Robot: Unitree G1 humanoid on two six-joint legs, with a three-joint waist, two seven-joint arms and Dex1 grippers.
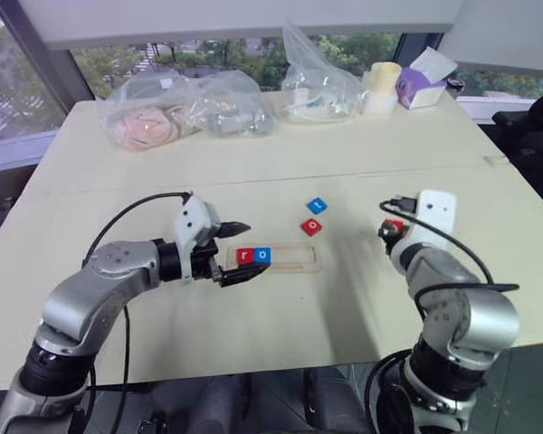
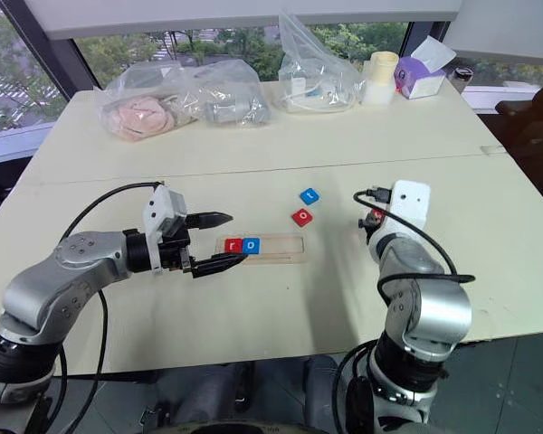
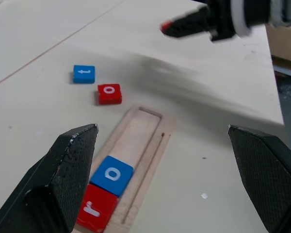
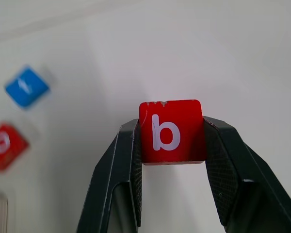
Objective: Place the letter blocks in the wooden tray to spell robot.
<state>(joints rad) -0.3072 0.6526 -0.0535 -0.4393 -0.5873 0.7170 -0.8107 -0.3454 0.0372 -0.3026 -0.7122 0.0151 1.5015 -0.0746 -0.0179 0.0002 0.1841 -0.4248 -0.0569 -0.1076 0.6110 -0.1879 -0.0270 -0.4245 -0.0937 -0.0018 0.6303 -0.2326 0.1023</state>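
The right end effector [image 4: 170,145] is clamped on the red b block [image 4: 170,131], its two fingers pressing the tile's side edges, with the letter face turned toward the wrist camera and reading upright. It hangs above the tabletop [image 1: 253,154], well apart from the wooden tray [image 1: 276,257], which lies off to its left.

The left end effector [image 1: 238,253] stands wide apart and holds nothing. It sits just beside the tray's left end, one finger on either side of that end.

Just ahead of the left end effector, the red r block [image 1: 245,256] and the blue o block [image 1: 262,255] lie side by side in the tray's slot, filling its left end. The tray's long axis runs left to right across the tabletop, and the rest of the slot is bare.

Between the two end effectors, beyond the tray, lie the red o block [image 1: 311,227] and the blue t block [image 1: 317,205], loose and close together.

The step in hand appears to be placing the third letter. The next move calls for setting the b down on the table where it is, well apart from the tray.
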